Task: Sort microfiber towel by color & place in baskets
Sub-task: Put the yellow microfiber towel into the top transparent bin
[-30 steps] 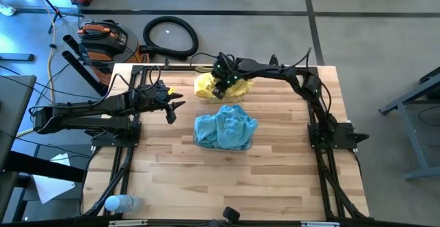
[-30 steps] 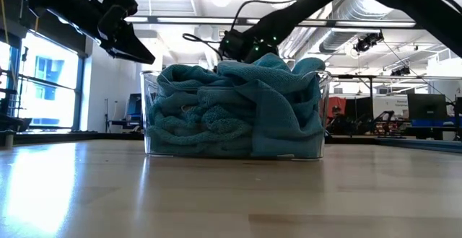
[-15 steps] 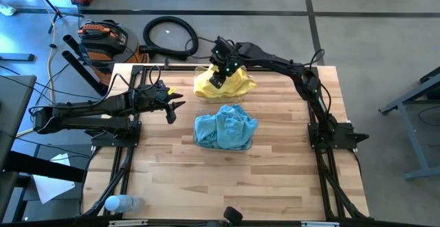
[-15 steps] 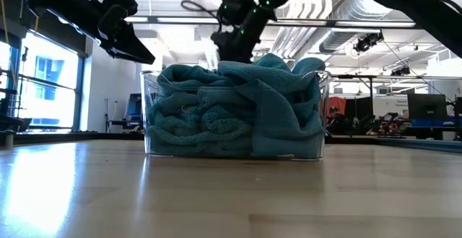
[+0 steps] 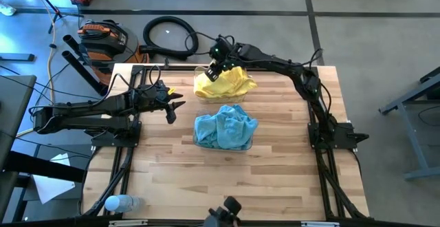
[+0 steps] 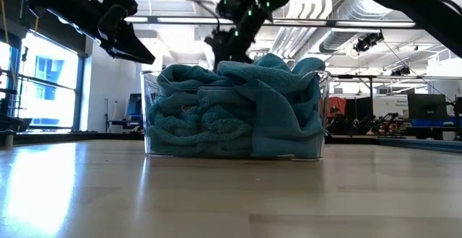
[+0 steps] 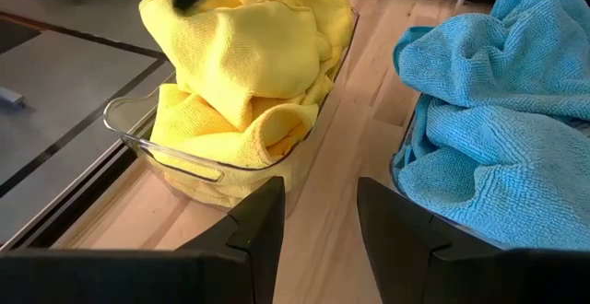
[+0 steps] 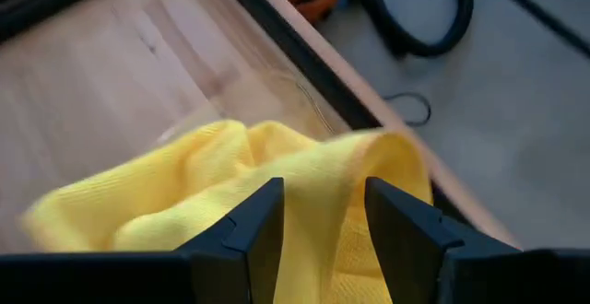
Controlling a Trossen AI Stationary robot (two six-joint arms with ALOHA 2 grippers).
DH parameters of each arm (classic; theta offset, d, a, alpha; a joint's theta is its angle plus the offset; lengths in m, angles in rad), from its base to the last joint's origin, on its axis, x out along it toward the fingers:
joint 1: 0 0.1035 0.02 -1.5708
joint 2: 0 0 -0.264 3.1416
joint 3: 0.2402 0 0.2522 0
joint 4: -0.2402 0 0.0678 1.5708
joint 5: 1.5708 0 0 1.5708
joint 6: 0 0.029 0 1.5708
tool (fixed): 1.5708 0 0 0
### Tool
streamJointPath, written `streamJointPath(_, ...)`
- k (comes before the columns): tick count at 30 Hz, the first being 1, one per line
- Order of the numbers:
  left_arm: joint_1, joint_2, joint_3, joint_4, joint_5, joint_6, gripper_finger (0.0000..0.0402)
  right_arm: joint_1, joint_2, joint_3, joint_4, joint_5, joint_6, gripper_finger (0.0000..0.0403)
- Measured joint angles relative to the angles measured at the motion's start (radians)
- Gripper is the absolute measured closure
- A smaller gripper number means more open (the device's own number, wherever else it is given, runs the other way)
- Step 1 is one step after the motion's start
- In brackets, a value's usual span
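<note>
Yellow towels are heaped in a clear basket at the table's far middle. Turquoise-blue towels fill a second clear basket just nearer; one corner hangs over its rim. My right gripper hovers open above the far left part of the yellow heap and touches nothing. My left gripper waits open to the left of both baskets, above the table, facing them.
A water bottle lies at the near left corner, and a dark object sits at the near edge. A black hose and an orange case are on the floor beyond the far edge. Bare wood spreads on the near half.
My right gripper has risen from the middle of the yellow heap and moved toward the table's far left, turning as it went. The yellow heap, partly covered by the gripper before, now shows more of its middle. The left arm has kept still.
</note>
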Motion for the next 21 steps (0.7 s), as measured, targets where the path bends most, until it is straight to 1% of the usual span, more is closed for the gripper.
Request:
streamJointPath(3, 0.0, 0.0, 0.0, 0.0, 0.0, 0.0, 0.0275, -0.018, 0.0, -0.118, 0.089, -0.032, 0.051, 0.0253)
streamJointPath(5, 0.0, 0.0, 0.0, 0.0, 0.0, 0.0, 0.0275, -0.026, 0.002, -0.196, 0.126, -0.036, 0.07, 0.0253)
streamJointPath(10, 0.0, 0.0, 0.0, 0.0, 0.0, 0.001, 0.0275, -0.029, 0.002, -0.357, 0.219, -0.038, 0.063, 0.0253)
streamJointPath(12, 0.0, 0.0, 0.0, 0.0, 0.0, 0.0, 0.0275, -0.029, -0.002, -0.41, 0.268, -0.062, 0.05, 0.0253)
streamJointPath(16, 0.0, 0.0, 0.0, 0.0, 0.0, 0.0, 0.0275, -0.029, -0.006, -0.462, 0.336, -0.083, 0.046, 0.0253)
streamJointPath(21, 0.0, 0.0, 0.0, 0.0, 0.0, 0.0, 0.0275, -0.028, -0.003, -0.455, 0.351, -0.089, 0.047, 0.0253)
